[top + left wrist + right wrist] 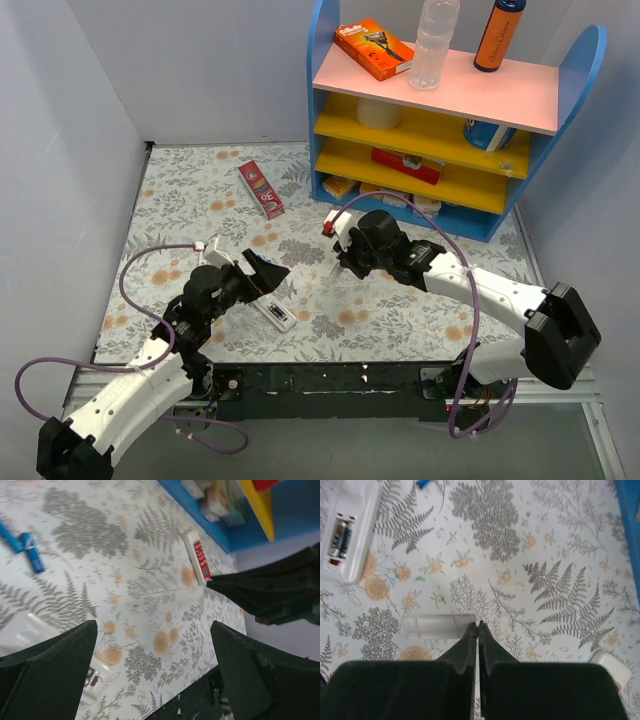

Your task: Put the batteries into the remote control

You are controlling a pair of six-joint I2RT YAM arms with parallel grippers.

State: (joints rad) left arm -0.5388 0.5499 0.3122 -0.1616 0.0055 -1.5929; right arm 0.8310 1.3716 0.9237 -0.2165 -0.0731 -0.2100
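The white remote control (351,527) lies back up at the top left of the right wrist view. Its compartment stands uncovered, with two dark batteries (340,537) side by side inside. Below it in the view, a translucent white battery cover (438,626) is held up off the mat. My right gripper (478,625) is shut, its tips gripping the cover's right end and holding it above the mat. From above, the remote control (272,312) lies near the front edge. My left gripper (265,270) hovers wide open over its far end, holding nothing (153,625).
A blue shelf unit (470,215) with boxes and bottles stands at the back right. A red box (262,190) lies on the floral mat behind the arms. A red-faced remote (199,560) lies near the shelf, and two blue pieces (32,557) lie further left.
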